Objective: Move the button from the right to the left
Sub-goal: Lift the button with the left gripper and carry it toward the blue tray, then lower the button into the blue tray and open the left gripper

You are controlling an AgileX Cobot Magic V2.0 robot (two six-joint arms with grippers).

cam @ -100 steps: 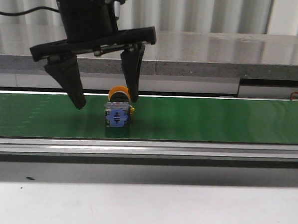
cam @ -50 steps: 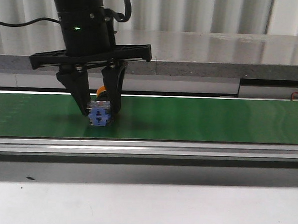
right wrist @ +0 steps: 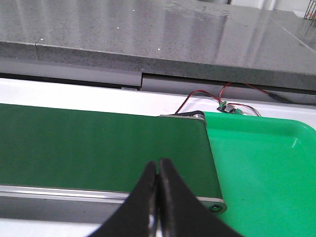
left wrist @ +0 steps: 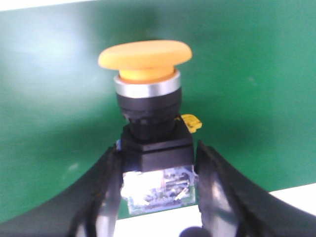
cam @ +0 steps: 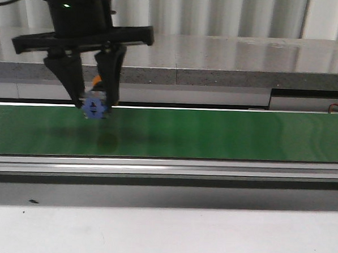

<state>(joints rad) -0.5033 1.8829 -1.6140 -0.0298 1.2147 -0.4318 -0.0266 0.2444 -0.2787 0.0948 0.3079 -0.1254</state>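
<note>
The button (cam: 95, 107) has a yellow mushroom cap, a black collar and a blue-and-clear contact block. My left gripper (cam: 93, 103) is shut on its block and holds it clear above the green conveyor belt (cam: 214, 134), left of the belt's middle. In the left wrist view the button (left wrist: 148, 108) stands between the black fingers (left wrist: 106, 187), which press on the clear block. My right gripper (right wrist: 158, 165) is shut and empty over the belt's right end. It is out of the front view.
A bright green tray (right wrist: 266, 168) lies just past the belt's right end (right wrist: 205, 148). A grey stone counter (cam: 246, 57) runs behind the belt. A metal rail (cam: 167, 169) borders the belt's near side. Red and black wires (right wrist: 222, 98) lie behind the tray.
My left gripper closed on the button on the belt, then lifted it and carried it to the left. The right gripper's earlier position is not shown.
</note>
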